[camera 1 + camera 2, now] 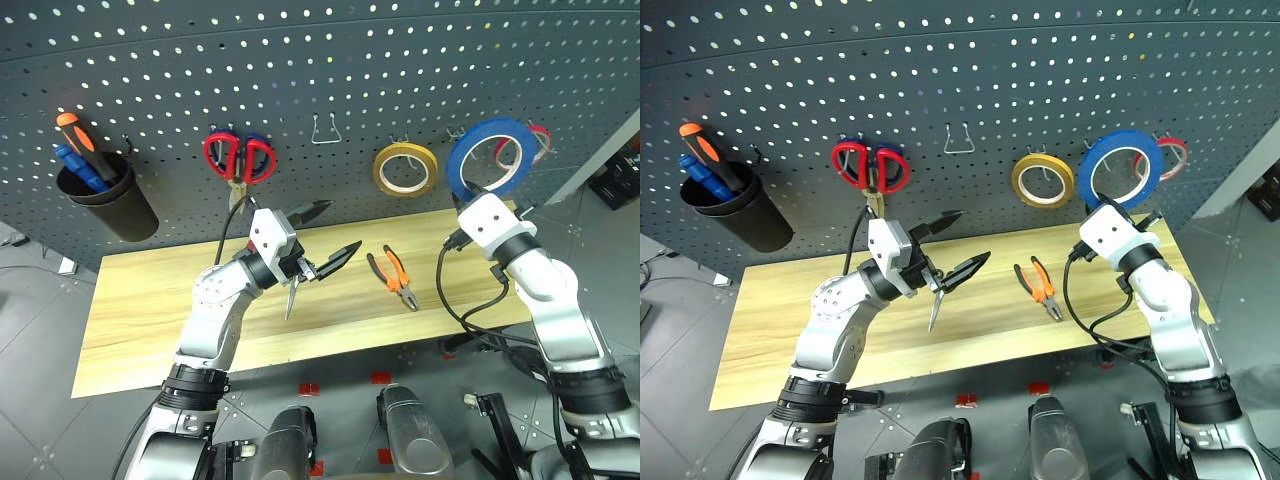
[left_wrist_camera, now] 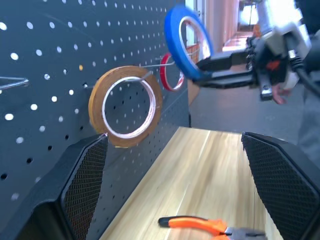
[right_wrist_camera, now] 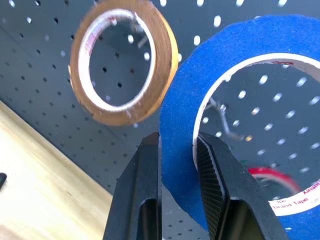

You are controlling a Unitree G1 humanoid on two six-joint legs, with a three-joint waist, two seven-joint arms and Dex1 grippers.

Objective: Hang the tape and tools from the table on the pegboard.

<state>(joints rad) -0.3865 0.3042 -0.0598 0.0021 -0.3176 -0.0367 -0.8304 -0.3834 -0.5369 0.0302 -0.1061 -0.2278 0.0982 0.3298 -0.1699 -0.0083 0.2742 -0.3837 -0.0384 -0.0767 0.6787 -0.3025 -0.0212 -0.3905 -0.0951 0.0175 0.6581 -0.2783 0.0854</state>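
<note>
**A:** What is seen nearest the camera?

**B:** The left pincer (image 1: 325, 232) is held above the long light wood-grain surface (image 1: 150, 310), its two black fingers spread wide apart with nothing between them. A slim tool (image 1: 290, 297) lies on the surface just below it; its handle cannot be made out. The pliers with orange-and-black handles (image 1: 394, 275) lie a little to the right, untouched.

**A:** And the right side?

**B:** The right pincer (image 3: 177, 150) is clenched on the wide flat ring of blue tape (image 1: 488, 155), one finger outside the band and one inside. The ring is held upright, raised in front of the big dark grey pegboard (image 1: 350, 70).

**A:** What is on the board itself?

**B:** The yellow roll of tape (image 1: 405, 168) is hung on a hook to the left of the blue ring. A thin red roll (image 2: 169, 75) is hung partly behind it. A bare metal hook (image 3: 222, 117) is seen through the ring's opening.

**A:** Which step is judged to be in hand?

**B:** The hanging of the blue tape, with other items already hung. The ring's opening should be lined up with a free hook tip, pushed over it, and only then released. The remaining tools would be dealt with afterwards.
</note>
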